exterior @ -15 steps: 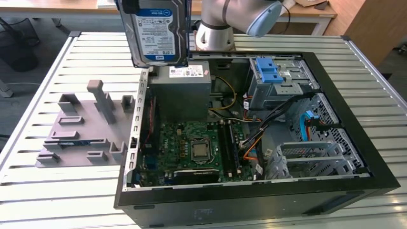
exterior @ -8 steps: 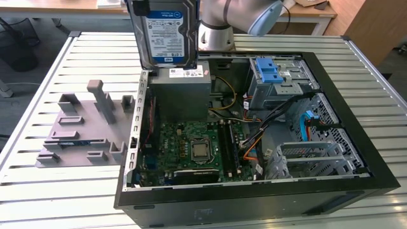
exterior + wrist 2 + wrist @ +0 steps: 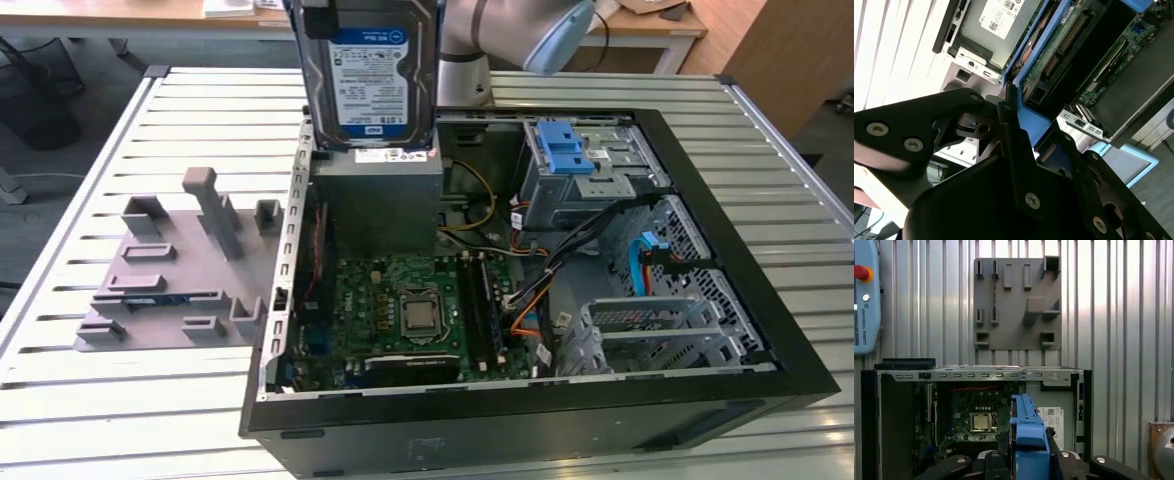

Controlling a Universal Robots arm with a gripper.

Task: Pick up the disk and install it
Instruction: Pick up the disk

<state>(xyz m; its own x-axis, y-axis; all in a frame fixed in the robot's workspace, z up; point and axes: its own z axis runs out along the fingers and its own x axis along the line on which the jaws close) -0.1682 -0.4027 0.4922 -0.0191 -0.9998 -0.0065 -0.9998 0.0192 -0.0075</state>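
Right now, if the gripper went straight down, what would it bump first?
Probably the grey power supply: the gripper holds the disk right above it, though depth is unclear.

Bright even light, perhaps slight glare

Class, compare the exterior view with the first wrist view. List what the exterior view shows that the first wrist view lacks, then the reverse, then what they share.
The exterior view adds the white and blue label of the disk, the arm and the blue-latched drive bay. The first wrist view adds a control pendant with a red button, and the pincer clamped on the disk's blue frame. Shared: the disk, the open computer case, its motherboard, the grey fixture plate and the slatted table.
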